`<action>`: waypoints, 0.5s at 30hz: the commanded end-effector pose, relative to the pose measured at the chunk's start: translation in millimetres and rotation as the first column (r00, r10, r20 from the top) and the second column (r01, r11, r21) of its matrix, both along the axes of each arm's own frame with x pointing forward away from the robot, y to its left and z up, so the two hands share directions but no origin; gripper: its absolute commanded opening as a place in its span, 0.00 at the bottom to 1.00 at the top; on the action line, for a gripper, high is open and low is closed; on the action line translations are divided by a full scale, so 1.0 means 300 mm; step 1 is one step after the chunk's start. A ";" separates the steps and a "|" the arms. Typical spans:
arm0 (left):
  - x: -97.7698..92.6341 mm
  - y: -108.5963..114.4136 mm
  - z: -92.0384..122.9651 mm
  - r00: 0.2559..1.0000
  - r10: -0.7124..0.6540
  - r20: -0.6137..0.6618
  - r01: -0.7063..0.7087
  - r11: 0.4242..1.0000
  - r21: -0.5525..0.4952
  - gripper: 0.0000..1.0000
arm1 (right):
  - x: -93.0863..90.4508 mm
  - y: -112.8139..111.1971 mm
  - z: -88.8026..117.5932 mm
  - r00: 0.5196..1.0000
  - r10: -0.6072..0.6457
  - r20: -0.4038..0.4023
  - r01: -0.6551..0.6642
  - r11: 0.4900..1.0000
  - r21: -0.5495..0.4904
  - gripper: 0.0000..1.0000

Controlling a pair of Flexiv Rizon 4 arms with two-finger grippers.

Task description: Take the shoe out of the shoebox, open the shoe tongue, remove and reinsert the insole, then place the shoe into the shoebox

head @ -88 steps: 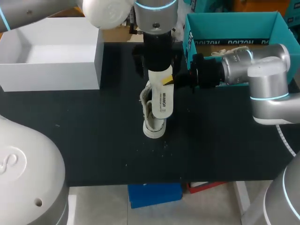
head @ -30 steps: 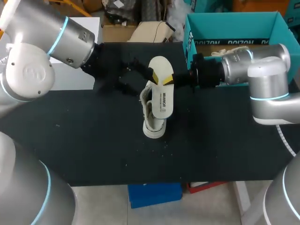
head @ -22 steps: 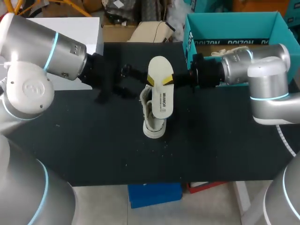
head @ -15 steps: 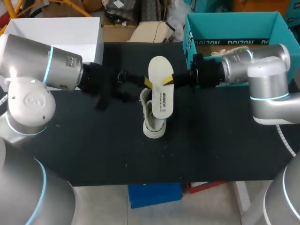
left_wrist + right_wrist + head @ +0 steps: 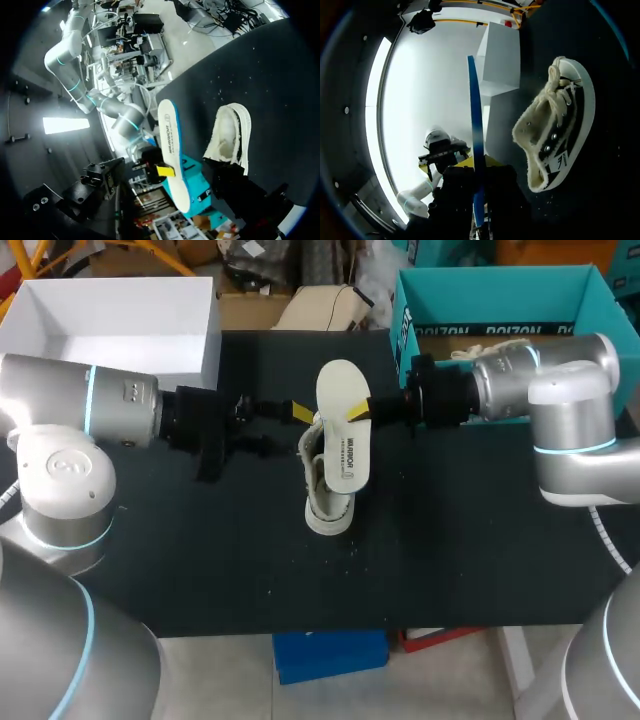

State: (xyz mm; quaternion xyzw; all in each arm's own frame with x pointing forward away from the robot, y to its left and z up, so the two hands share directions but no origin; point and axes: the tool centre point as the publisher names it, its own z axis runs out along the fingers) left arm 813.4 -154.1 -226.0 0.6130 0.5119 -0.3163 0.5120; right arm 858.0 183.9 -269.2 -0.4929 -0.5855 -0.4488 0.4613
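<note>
A white shoe (image 5: 327, 502) lies on the black table (image 5: 200, 560), its opening facing up. Over it the white insole (image 5: 341, 388) is held flat, with my right gripper (image 5: 358, 412) shut on its right edge. My left gripper (image 5: 290, 426) stands open just left of the insole and shoe, one yellow tip close to the insole's left edge. In the left wrist view the insole (image 5: 172, 155) hangs beside the shoe (image 5: 231, 136). From the right wrist the insole (image 5: 475, 145) is seen edge-on between the fingers, the shoe (image 5: 561, 125) beside it.
The teal shoebox (image 5: 590, 302) stands at the back right, behind my right arm. A white open box (image 5: 205, 352) stands at the back left.
My left arm has swung from above the shoe down and to the left, and now lies low with its open gripper pointing at the insole. The right arm and insole have not moved.
</note>
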 end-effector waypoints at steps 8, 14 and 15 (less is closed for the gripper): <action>0.048 -0.049 -0.092 0.997 0.063 0.038 -0.057 0.988 -0.145 1.00 | 0.001 0.003 -0.001 1.000 -0.001 -0.001 0.001 1.000 -0.001 0.00; 0.098 -0.105 -0.114 0.999 0.039 0.025 -0.035 0.987 -0.156 0.96 | 0.001 0.003 -0.001 1.000 -0.001 -0.001 0.001 1.000 -0.001 0.00; 0.105 -0.114 -0.116 0.999 0.036 0.025 -0.032 0.986 -0.161 0.93 | 0.001 0.003 -0.001 1.000 -0.001 -0.001 0.001 1.000 -0.001 0.00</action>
